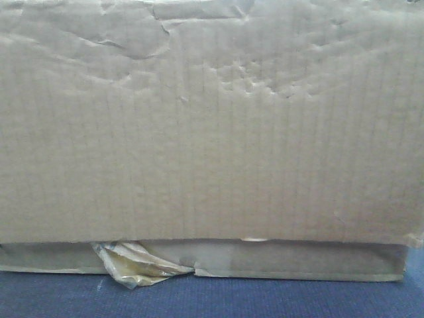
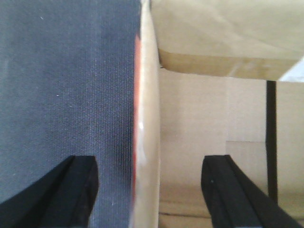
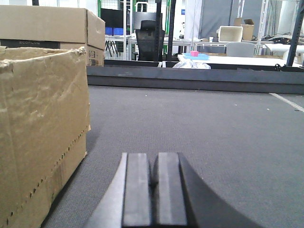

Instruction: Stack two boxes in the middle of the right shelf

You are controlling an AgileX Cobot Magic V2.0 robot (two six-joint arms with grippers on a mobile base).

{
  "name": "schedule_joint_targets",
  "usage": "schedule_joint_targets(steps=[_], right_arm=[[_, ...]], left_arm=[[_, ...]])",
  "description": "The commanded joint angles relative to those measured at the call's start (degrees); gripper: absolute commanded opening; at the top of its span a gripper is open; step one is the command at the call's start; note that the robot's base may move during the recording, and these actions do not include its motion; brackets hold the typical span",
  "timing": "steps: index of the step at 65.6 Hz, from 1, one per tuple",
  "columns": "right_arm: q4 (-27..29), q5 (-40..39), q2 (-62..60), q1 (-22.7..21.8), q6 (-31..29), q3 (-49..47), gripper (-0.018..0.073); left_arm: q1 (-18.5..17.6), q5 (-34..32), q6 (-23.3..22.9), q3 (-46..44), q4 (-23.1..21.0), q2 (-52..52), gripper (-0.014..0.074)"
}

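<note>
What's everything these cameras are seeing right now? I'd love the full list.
near cardboard box: one, brown, left of right wrist view
second cardboard box: one, brown, behind it
box face: one, brown, fills the front view
tape scrap: one, yellowish, at that face's lower edge
carpet: one, grey-blue, the floor
office chair: one, black, far background
left gripper: one, black, open, astride a box wall
right gripper: one, black, shut, empty

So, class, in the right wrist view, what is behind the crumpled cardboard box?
A second brown cardboard box rises behind the crumpled box; its lower part is hidden.
</note>
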Motion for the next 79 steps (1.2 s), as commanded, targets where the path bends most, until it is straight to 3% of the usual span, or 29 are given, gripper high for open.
schedule_joint_targets(steps=[1,20,28,35,48,68,79], right_arm=[[0.19,-0.98,-0.17,-0.36,-0.01,0.02,-0.0162],[0.19,-0.98,-0.17,-0.36,-0.01,0.02,-0.0162],[0.19,-0.98,-0.17,-0.36,-0.01,0.02,-0.0162],[0.19,-0.98,-0.17,-0.36,-0.01,0.02,-0.0162],[0.19,-0.98,-0.17,-0.36,-0.01,0.02,-0.0162],[0.19,-0.98,-0.17,-0.36,-0.01,0.02,-0.0162],[0.19,-0.98,-0.17,-0.36,-0.01,0.02,-0.0162]], left_arm=[[0.16,-1.61,0.20,-0.33,-0.99,1.16,0.0356],[1.22,-3.06,0.20,-0.43,-1.82,2.87,0.0354],[1.35,-3.62,0.20,-1.13,-2.75,2.87,0.0313],[1.35,-3.50,0.20,-2.09,-2.73,2.87,0.0211],[1.35,-1.27,0.20,-2.55,-2.73,2.94,-0.0112],[1.91,3.76,-0.35,-10.60,-2.62,1.65,-0.0111],[4.42,4.10,-5.56,-21.09,-1.39,0.75,-0.0111]])
